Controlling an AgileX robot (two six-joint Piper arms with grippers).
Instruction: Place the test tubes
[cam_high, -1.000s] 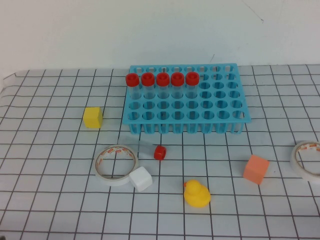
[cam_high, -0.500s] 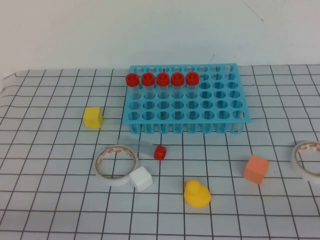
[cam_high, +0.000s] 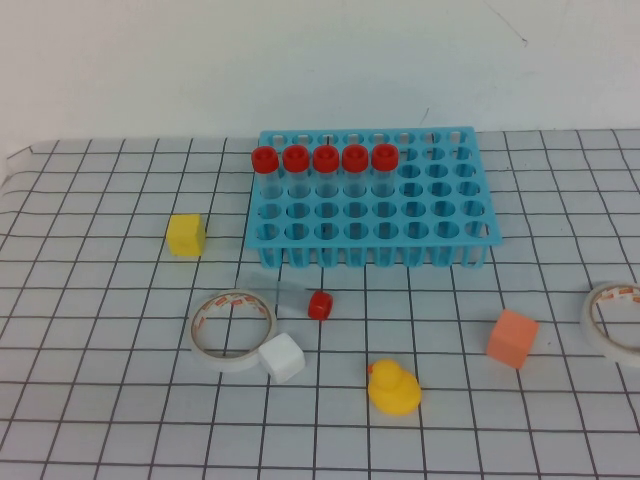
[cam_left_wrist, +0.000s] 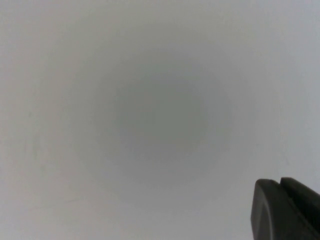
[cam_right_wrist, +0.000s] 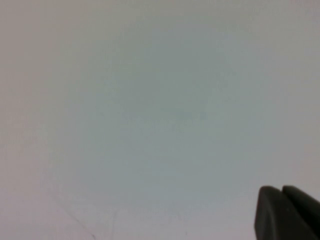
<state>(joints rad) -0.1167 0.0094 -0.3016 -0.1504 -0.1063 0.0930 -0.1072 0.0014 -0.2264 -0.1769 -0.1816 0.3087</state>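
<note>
Red-capped and clear, the loose tube (cam_high: 298, 299) lies on its side on the table (cam_high: 100, 420), well away from both pincers. Neither reaches into the high view. The left gripper (cam_left_wrist: 279, 200) shows only in its own wrist view, its dark tips pressed together on nothing, facing a blank pale surface. The right gripper (cam_right_wrist: 281, 205) is parked the same way, closed and empty. Five capped tubes (cam_high: 325, 165) stand in one row of the rack (cam_high: 450, 215), and the next hole along that row looks free.

The step in hand, I judge, is fetching the loose tube. Whichever pincer goes should spread its tips first, then come down across the clear body (not the cap). The glass end sits just beside the tape roll (cam_high: 203, 338), and a white cube (cam_high: 281, 357) is near, so a grip nearer the cap leaves more room. Once lifted, the tube wants turning upright, cap on top, before it is lowered straight into the hole.
</note>
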